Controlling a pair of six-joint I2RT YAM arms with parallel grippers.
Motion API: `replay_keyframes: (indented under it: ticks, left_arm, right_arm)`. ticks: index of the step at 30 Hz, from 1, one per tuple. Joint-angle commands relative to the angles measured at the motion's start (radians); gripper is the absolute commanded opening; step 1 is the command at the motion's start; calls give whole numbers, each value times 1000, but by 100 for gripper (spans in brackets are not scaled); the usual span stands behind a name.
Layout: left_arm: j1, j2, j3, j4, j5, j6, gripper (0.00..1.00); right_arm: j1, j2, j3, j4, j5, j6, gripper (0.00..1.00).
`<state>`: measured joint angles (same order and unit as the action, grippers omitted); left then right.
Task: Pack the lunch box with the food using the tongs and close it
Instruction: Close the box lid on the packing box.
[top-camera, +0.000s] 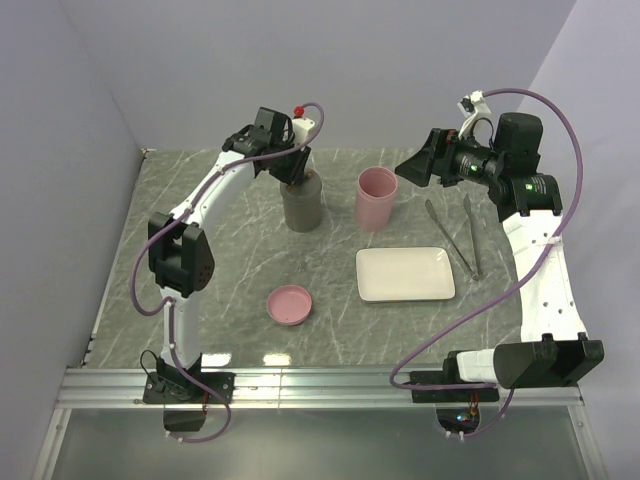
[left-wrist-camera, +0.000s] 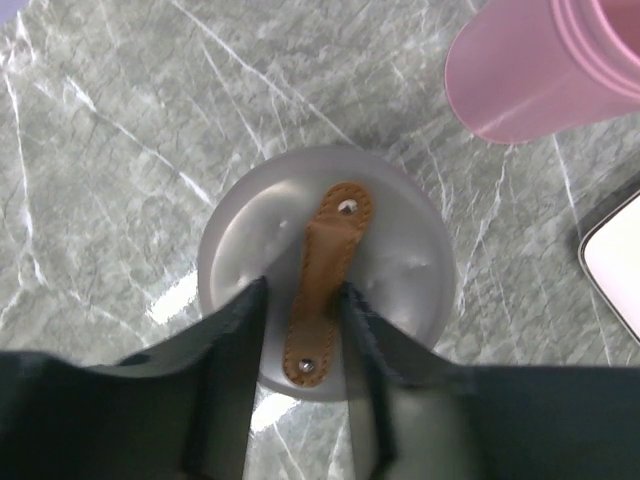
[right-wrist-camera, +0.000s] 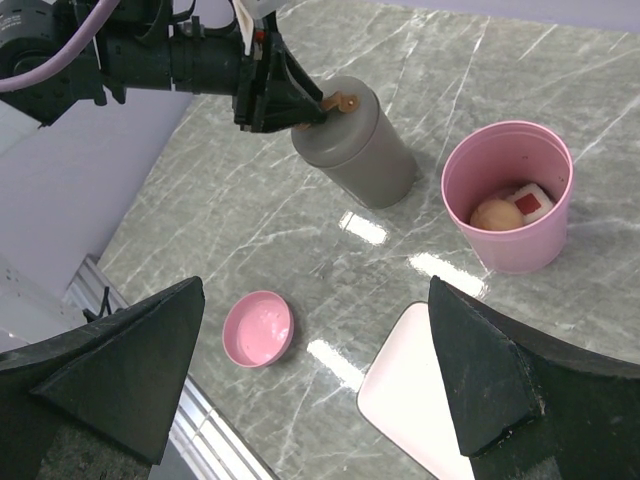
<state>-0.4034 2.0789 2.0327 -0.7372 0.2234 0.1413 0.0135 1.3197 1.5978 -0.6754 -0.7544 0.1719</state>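
- Presently the left fingers (left-wrist-camera: 225, 360) stand apart astride the brown strap (left-wrist-camera: 325, 270) on the lid (left-wrist-camera: 400, 250) of the grey canister (top-camera: 300, 208); a sliver of lid shows beside the strap, so nothing looks clamped
- that canister, probably the lunch box, sits upper centre-left in the top view, lid on
- to lift the lid well, close squarely on the strap's middle and pull straight up; a sideways tug may tip it
- the right fingers (right-wrist-camera: 110, 380) gape wide, holding nothing
- food: a pale ball (right-wrist-camera: 494, 215) and sushi roll (right-wrist-camera: 531, 203) lie inside the pink cup (right-wrist-camera: 520, 255), just right of the canister and easily knocked
- the tongs (top-camera: 450, 237) lie right of centre, beside the white tray (top-camera: 405, 275); a pink dish (top-camera: 290, 304) sits lower centre
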Motion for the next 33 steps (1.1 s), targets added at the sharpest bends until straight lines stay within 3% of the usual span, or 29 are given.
replay_keyframes:
  ticks: [1,13,23,33]
  left_arm:
    - [6,-43,-38,-85,-55,24,43]
    - [3,-52,-14,-57,-9,15,46]
    - [-9,20,104,-80,21,4,48]
    - [-14,66,46,-63,-4,7,47]
  right_arm:
    - [0,-10,1,13,-23,9,100]
    - [0,-14,-13,20,-22,11,100]
    - [0,-13,-16,20,-26,11,100]
    - [0,-19,-29,20,-25,8,100]
